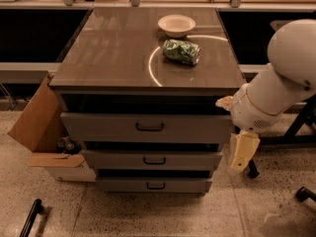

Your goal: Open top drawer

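The top drawer is the tallest grey front under the brown cabinet top, with a small dark bar handle at its centre. A dark gap shows above its front. Two shorter grey drawers sit below it. My gripper is a cream piece hanging down from the white arm, just off the cabinet's right side, level with the top and second drawers. It is right of the handle and touches no drawer.
A white bowl and a green crumpled bag lie on the cabinet top. An open cardboard box stands against the cabinet's left side. Dark chair legs are at the right. A black bar lies on the speckled floor.
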Available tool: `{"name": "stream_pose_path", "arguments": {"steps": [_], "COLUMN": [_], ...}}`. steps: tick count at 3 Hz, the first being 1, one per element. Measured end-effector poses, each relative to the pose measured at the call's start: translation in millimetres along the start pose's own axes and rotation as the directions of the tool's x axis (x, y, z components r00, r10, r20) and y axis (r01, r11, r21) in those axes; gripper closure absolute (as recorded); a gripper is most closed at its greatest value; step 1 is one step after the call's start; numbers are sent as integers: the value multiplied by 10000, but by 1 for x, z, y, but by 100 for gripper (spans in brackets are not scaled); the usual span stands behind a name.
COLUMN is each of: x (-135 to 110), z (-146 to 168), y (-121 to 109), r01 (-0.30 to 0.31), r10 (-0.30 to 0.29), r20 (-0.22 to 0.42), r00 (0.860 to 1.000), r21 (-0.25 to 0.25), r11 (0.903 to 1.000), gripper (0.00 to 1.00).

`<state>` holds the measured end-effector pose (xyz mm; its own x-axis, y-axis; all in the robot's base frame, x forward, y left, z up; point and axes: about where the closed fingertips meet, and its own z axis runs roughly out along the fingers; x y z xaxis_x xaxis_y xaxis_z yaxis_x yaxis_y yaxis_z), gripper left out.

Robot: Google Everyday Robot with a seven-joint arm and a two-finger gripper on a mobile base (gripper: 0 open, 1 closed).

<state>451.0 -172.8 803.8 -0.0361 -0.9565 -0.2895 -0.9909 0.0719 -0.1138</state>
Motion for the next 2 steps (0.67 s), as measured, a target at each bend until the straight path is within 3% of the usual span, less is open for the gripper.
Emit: {"name": "stream_pose_path", "arguments": {"steps": [1, 2], "x": [7, 9], "z": [46, 71], "y": [-29, -45], "r01": [69, 71], "r10": [-56, -52], "r20": [-325, -409], "r00": [9995, 9991], "r21": [382, 464], "r11": [9992, 9989], "gripper": [0, 0]}}
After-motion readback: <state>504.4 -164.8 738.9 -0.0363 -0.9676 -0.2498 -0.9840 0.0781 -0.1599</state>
